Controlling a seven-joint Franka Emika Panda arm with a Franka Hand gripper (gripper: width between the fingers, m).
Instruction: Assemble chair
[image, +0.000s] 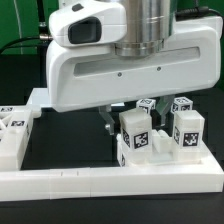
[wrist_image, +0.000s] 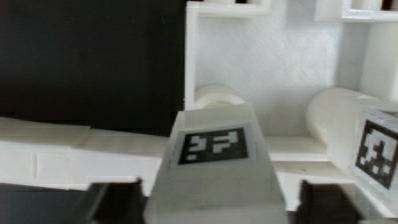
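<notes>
A large white robot arm (image: 120, 60) fills the upper half of the exterior view, above a black table (image: 60, 132). My gripper (image: 108, 120) hangs low among the chair parts, which stand grouped just behind a long white border rail (image: 100, 182). Nearest the camera is an upright tagged post (image: 135, 137). A second tagged block (image: 187, 132) stands near it toward the exterior view's right, with small tagged cubes (image: 147, 104) behind. More white parts (image: 14, 135) lie at the exterior view's left edge, well apart.

In the wrist view a tagged post (wrist_image: 217, 150), which I take to be the same one, sits squarely between my two dark fingers (wrist_image: 80, 205). One finger lies close along each flank. I cannot tell whether they press the post or stand just off it.

I judge the step to be gripping or seating this post. To do it well I should:
- keep the post centred and upright
- bear on its flat side faces
- move straight, so it clears the second tagged block (wrist_image: 377, 150) just beside it

My arm partly hides the fingers in the exterior view. The wrist view is blurred and cuts off the post's top. A rounded white stub (wrist_image: 222, 97) beyond the post is hard to identify, and so is any socket.
</notes>
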